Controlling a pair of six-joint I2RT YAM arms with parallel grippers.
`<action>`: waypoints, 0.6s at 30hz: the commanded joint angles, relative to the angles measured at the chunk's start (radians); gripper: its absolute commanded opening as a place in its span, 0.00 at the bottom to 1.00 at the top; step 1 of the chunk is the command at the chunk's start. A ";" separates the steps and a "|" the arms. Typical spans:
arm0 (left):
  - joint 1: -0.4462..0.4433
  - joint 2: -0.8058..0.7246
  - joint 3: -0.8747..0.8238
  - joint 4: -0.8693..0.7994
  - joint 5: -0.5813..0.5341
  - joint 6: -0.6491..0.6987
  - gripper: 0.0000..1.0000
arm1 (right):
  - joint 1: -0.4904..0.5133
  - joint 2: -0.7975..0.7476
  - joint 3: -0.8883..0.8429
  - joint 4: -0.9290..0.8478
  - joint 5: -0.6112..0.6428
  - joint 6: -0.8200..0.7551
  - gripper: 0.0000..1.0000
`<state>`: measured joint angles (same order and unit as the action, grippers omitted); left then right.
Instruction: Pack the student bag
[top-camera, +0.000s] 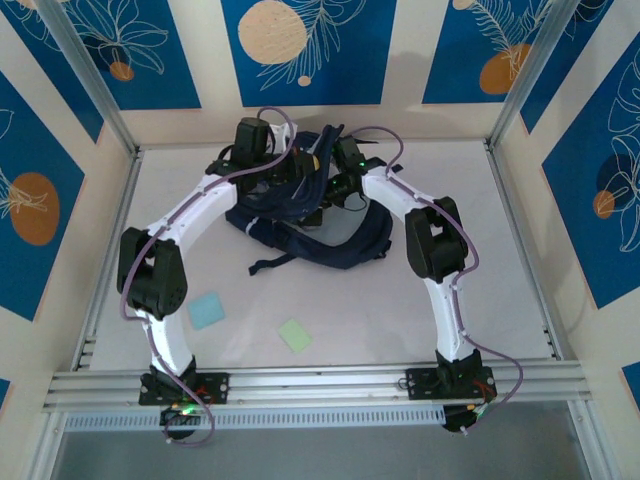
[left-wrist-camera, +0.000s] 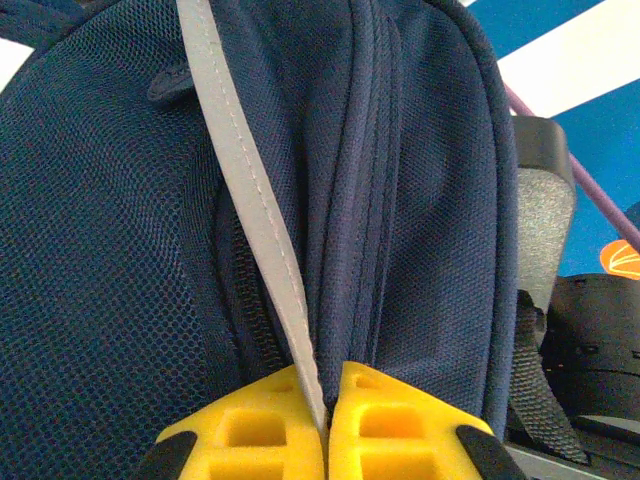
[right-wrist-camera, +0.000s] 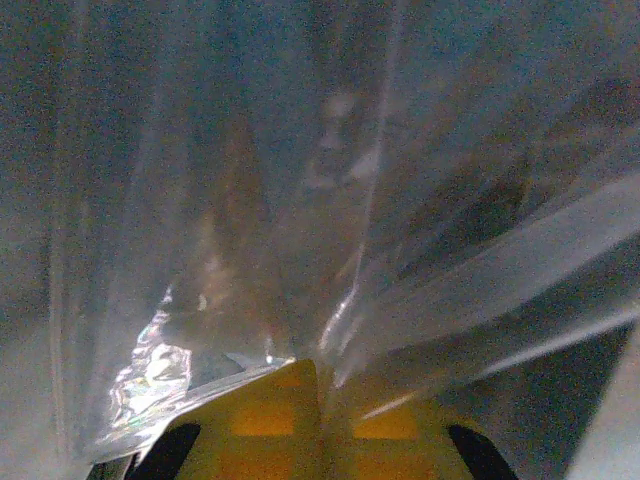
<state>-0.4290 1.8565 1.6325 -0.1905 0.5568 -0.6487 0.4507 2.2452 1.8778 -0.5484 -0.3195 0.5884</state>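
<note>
Backpack (left-wrist-camera: 430, 200) strip (left-wrist-camera: 250, 190) in left tool (left-wrist-camera: 326, 425); clear plastic (right-wrist-camera: 330, 180) in right tool (right-wrist-camera: 320, 415).

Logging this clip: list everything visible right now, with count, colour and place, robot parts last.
navy-blue fabric student bag: one, navy, far centre of the table
light grey fabric stripe: one, pale grey, on the bag
clear plastic film: one, transparent, at the right gripper
light blue square sheet: one, light blue, flat, near left
light green square sheet: one, light green, flat, near centre
white table: one, white, under everything
left arm, right arm: two, white and black, both reaching to the bag
left gripper: one, yellow fingers, shut on the stripe
right gripper: one, yellow fingers, shut on the film
</note>
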 joint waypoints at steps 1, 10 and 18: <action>-0.010 -0.026 0.110 0.091 0.092 0.022 0.00 | 0.003 0.037 0.050 -0.170 0.168 0.007 0.00; -0.016 0.003 0.140 0.107 0.107 -0.004 0.00 | -0.003 0.026 0.054 -0.121 -0.005 0.013 0.16; -0.017 -0.014 0.097 0.083 0.074 0.033 0.00 | -0.032 -0.232 -0.250 0.038 -0.001 0.025 0.88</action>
<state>-0.4343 1.8866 1.6958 -0.2268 0.5739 -0.6521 0.4313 2.1117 1.7195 -0.5369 -0.3244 0.6079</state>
